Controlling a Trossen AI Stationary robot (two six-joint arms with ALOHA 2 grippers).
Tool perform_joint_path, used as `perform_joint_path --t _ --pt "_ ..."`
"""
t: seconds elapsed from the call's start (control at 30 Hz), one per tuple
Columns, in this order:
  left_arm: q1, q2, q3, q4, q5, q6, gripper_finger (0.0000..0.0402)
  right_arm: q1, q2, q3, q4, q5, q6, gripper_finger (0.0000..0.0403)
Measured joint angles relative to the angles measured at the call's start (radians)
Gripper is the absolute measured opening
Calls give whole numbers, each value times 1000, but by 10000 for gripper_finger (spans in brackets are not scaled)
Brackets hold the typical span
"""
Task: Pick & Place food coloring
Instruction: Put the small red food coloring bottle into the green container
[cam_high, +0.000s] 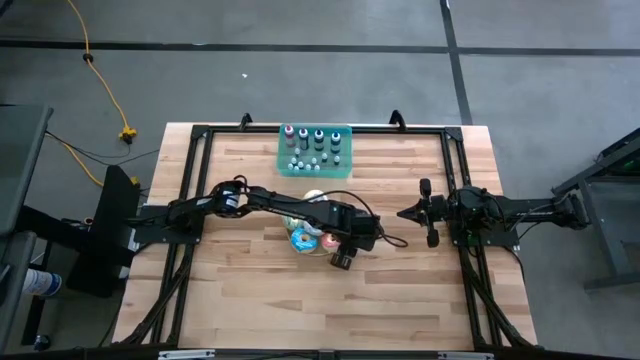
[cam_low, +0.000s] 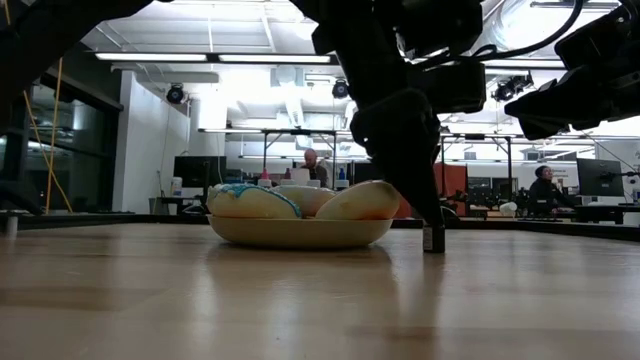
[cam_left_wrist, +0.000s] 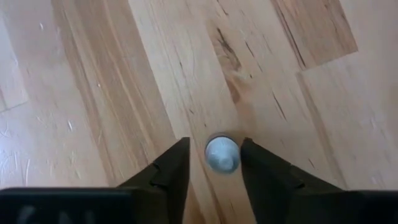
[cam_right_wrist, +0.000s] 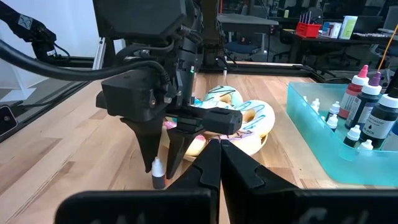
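Jaws of the left gripper (cam_left_wrist: 213, 163) straddle a small white-capped bottle (cam_left_wrist: 222, 154) standing on the table (cam_left_wrist: 93, 93) just right of the donut plate (cam_low: 300, 232), seemingly not yet pinching, so an off-centre squeeze could tip it, while the right gripper (cam_high: 428, 212), fingers pressed together, waits further right.

I can't read any text, label, brand or number from here (the bottle labels (cam_right_wrist: 372, 106) in the teal tray (cam_right_wrist: 323, 146) are too small).

Overhead, table-level and right wrist views share the donut plate (cam_low: 300, 232).
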Motion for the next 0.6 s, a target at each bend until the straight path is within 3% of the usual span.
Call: perform_joint_path --t 0.33,0.6 --pt "0 -2 0 -7 0 0 40 0 0 0 0 0 0 0" --pt "0 -4 3 -16 -5 -1 33 0 0 0 0 0 0 0"
